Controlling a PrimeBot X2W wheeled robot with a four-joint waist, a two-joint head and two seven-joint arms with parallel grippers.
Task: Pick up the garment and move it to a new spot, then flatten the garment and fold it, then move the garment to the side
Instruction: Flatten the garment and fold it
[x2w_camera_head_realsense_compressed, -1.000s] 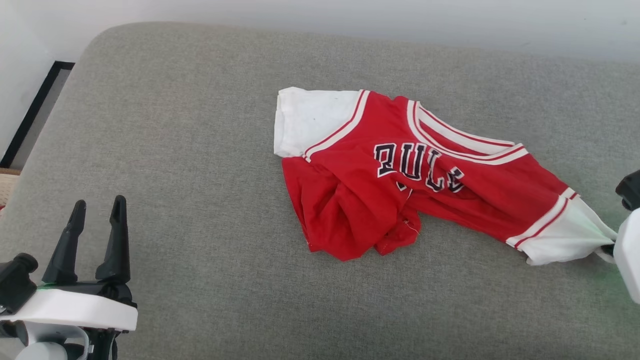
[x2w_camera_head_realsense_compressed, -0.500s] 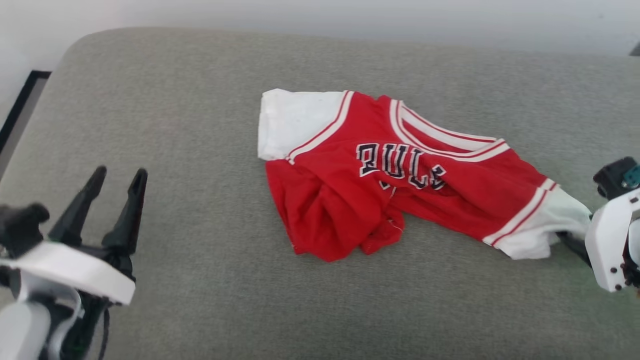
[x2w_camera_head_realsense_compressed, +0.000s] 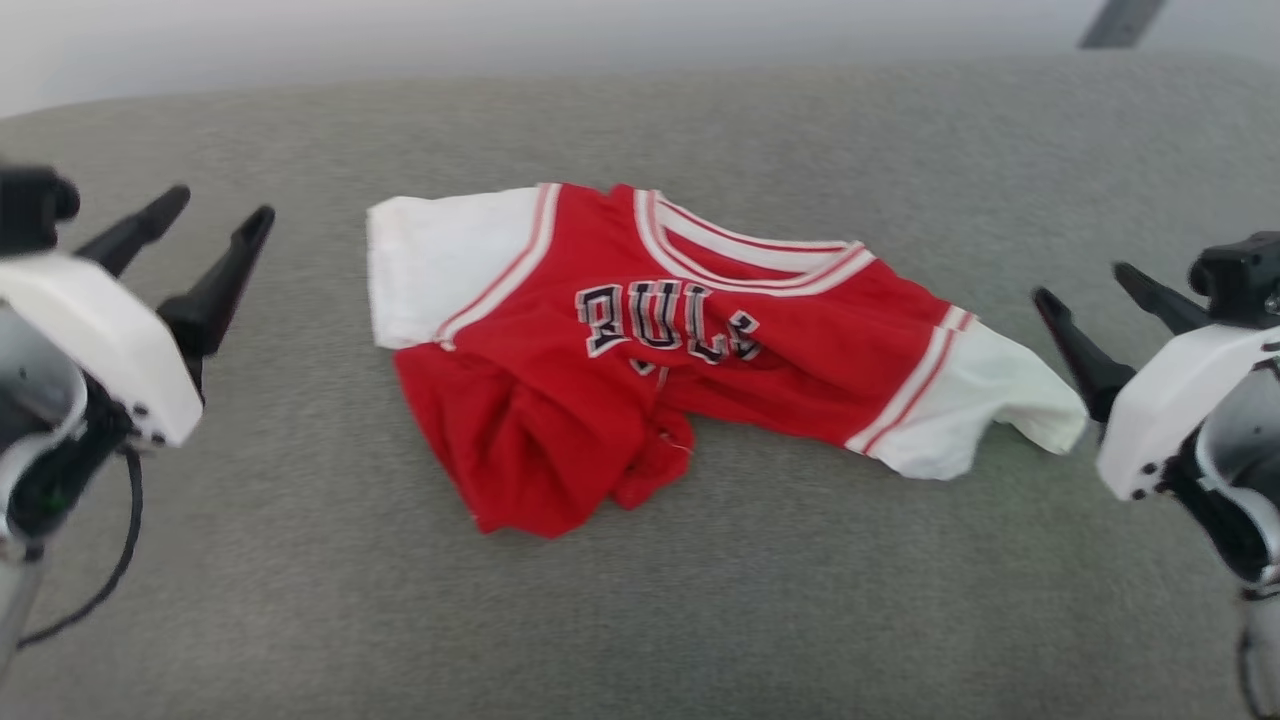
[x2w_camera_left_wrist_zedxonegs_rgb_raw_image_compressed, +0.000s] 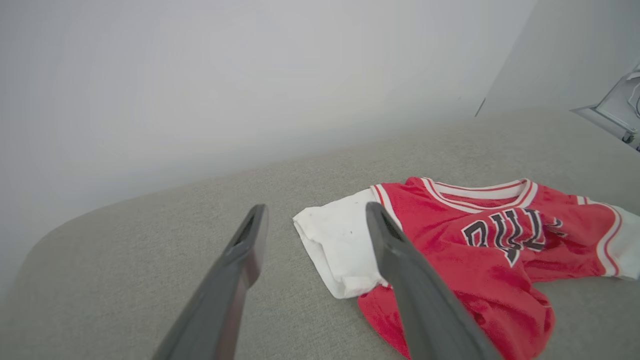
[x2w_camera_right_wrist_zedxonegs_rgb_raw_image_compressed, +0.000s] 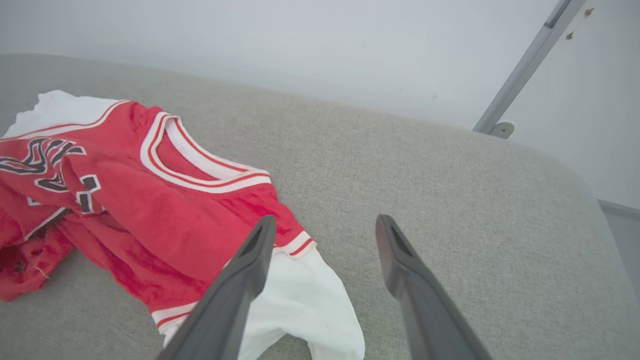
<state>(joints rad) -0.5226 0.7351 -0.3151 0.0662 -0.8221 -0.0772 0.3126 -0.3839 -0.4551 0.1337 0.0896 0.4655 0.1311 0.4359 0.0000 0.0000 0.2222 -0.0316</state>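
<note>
Garment (x2w_camera_head_realsense_compressed: 650, 360) is found lying on a grey upholstered cushion (x2w_camera_head_realsense_compressed: 800, 600), roughly at the middle of the head view, between the two grippers.

The left gripper (x2w_camera_head_realsense_compressed: 218, 205) is seen at the left edge of the head view with its two dark fingers spread wide and nothing between them. It is held apart from the cloth. In the left wrist view the left gripper (x2w_camera_left_wrist_zedxonegs_rgb_raw_image_compressed: 316, 209) is pointed toward the near white sleeve, and grey cushion is seen through the gap.

The right gripper (x2w_camera_head_realsense_compressed: 1081, 283) is likewise spread wide, and nothing is grasped. It is placed just beside the other white sleeve. In the right wrist view one finger of the right gripper (x2w_camera_right_wrist_zedxonegs_rgb_raw_image_compressed: 326, 220) is laid across that sleeve in the picture. The cloth is not touched by it.

The garment (x2w_camera_left_wrist_zedxonegs_rgb_raw_image_compressed: 475, 250) is shown chest side up, with a red body, white short sleeves and red-white striped trim at the neck and armholes. Black lettering outlined in white is carried on the chest; "BUL" can be read, and the rest is lost in a crease. The sleeve on the robot's left is spread fairly flat. The lower red part is bunched into folds. In the right wrist view the garment (x2w_camera_right_wrist_zedxonegs_rgb_raw_image_compressed: 150, 210) is seen rumpled, its sleeve end drooping onto the cushion.
</note>
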